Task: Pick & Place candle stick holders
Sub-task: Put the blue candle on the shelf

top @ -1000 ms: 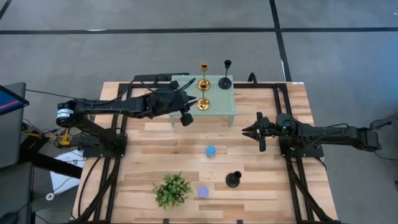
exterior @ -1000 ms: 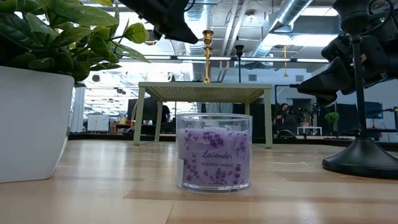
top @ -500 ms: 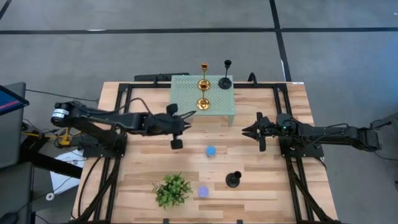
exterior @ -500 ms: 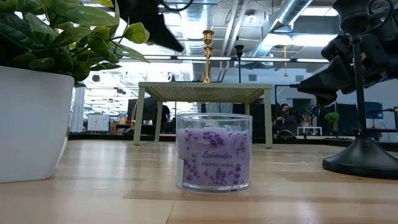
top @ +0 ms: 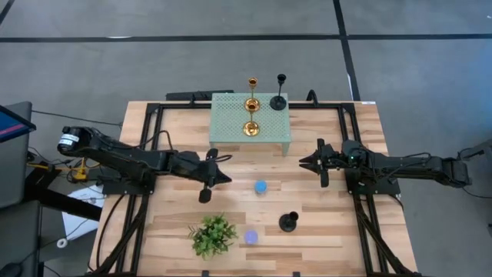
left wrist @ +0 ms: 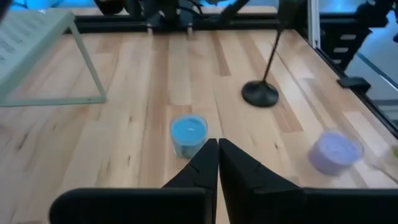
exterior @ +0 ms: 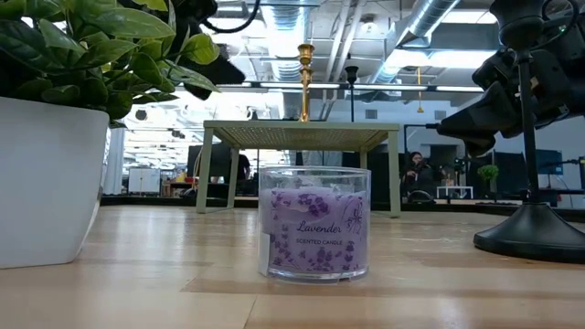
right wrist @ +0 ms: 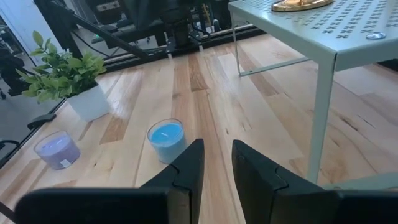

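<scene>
High view: the wooden surface (top: pixel 323 208) carries a small pale green perforated stand (top: pixel 231 127) near its far edge. Three candle stick holders stand on that stand: a gold holder (top: pixel 251 128) toward the stand's near edge, a second gold holder (top: pixel 252 103) behind it, and a black holder (top: pixel 278 101) beside the second gold one, toward the right arm's side. All three are upright. The fourth, a black holder (top: pixel 288 222), stands upright on the bare surface in the near half, well apart from the stand.

A blue candle (top: pixel 260 187) sits near the middle of the surface. A purple candle (top: pixel 250 237) sits near the front edge, just beside a green plant (top: pixel 213 235) in a white pot.

The left tool (top: pixel 204 194) hangs over the surface between the stand and the plant, to the left of the blue candle. In the left wrist view its fingers (left wrist: pixel 200 165) are clenched together with nothing between them; the blue candle lies just beyond the tips, and the floor-standing black holder and purple candle lie farther off.

The right tool (top: pixel 307 162) waits over the surface to the right of the stand. In the right wrist view its fingers (right wrist: pixel 189 163) stand apart with a clear gap, grasping nothing.

Low view: the purple candle's label reads "Lavender".
</scene>
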`<action>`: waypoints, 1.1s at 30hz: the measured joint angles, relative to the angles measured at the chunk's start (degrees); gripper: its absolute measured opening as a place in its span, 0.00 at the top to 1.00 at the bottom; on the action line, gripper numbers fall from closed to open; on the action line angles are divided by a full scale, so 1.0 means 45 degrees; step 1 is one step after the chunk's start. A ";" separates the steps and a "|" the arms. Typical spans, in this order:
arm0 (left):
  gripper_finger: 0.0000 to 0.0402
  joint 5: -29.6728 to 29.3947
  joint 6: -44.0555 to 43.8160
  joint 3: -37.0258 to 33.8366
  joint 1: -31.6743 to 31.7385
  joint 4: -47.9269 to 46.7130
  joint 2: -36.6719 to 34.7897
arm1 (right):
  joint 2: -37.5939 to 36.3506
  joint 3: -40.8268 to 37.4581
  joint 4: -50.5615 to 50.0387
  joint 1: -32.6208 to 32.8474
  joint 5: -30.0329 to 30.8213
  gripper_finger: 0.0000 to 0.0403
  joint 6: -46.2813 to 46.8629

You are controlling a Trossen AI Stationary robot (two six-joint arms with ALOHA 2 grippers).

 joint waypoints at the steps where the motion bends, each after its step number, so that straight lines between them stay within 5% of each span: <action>1: 0.96 0.0009 0.0012 -0.0073 0.0000 0.0030 0.0000 | 0.0000 -0.0002 -0.0008 0.0000 -0.0002 0.81 0.0000; 6: 0.95 -0.0069 0.0151 -0.0142 0.0227 0.0930 0.0005 | -0.0003 -0.0002 -0.0008 0.0000 -0.0002 0.81 0.0000; 14: 0.99 -0.2865 -0.3352 -0.0134 0.0133 0.2896 0.0356 | -0.0004 0.0000 -0.0003 0.0000 -0.0005 0.81 -0.0247; 25: 0.99 -0.4951 -0.5470 0.1269 -0.0268 0.2929 0.3973 | 0.0010 0.0000 -0.0132 0.0000 -0.0005 0.81 -0.0306; 33: 0.99 -0.5057 -0.7585 0.3135 0.0125 -0.0723 0.5452 | 0.0063 -0.0002 -0.0348 0.0000 -0.0005 0.81 -0.0306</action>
